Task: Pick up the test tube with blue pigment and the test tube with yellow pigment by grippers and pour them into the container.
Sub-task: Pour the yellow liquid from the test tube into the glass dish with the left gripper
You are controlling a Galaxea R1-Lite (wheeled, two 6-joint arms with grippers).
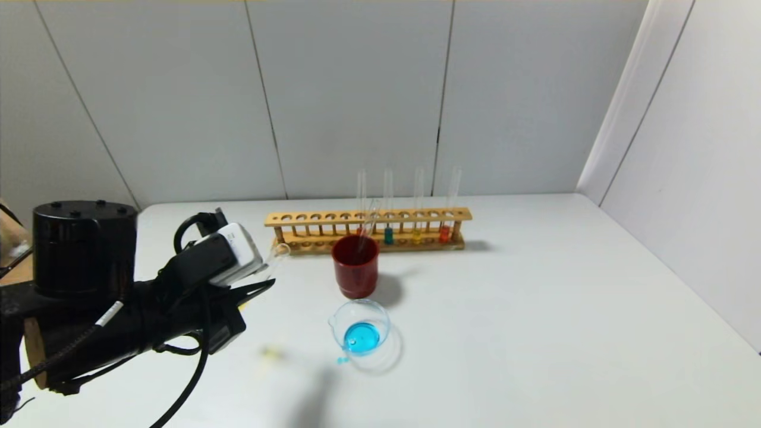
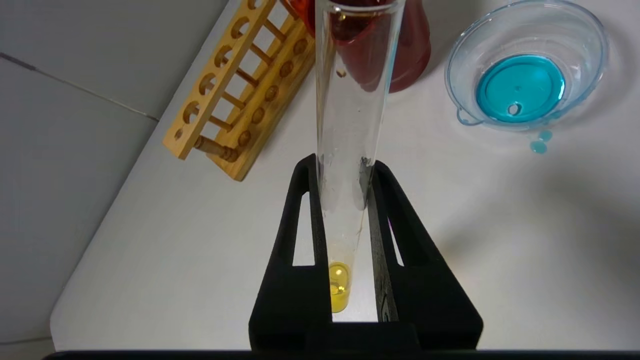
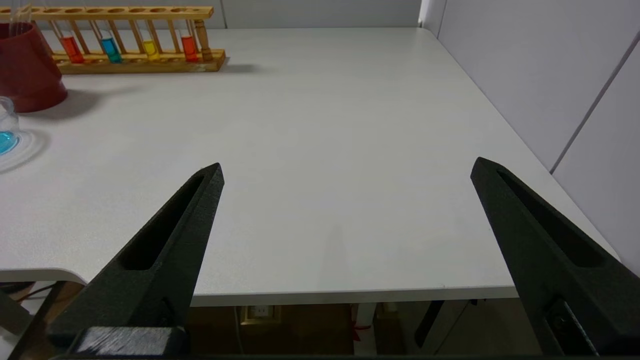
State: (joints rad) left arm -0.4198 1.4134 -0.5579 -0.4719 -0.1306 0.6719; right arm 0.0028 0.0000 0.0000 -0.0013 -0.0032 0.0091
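My left gripper (image 2: 344, 162) is shut on the test tube with yellow pigment (image 2: 350, 100); the yellow liquid sits at the tube's round end, between the fingers. In the head view this gripper (image 1: 252, 292) hangs above the table's left part, left of the container, and the tube (image 1: 274, 258) is tilted with its mouth towards the red cup. The container (image 1: 361, 333) is a low glass beaker holding blue liquid, also in the left wrist view (image 2: 525, 70). A tube with blue liquid (image 1: 388, 235) stands in the wooden rack. My right gripper (image 3: 347, 167) is open and empty over the table's near right edge.
The wooden rack (image 1: 368, 217) stands at the back with red, blue, yellow and orange tubes. A dark-red cup (image 1: 355, 266) in front of it holds a leaning empty-looking tube. Blue drops (image 1: 342, 359) lie beside the beaker. A small yellow spot (image 1: 270, 353) shows on the table.
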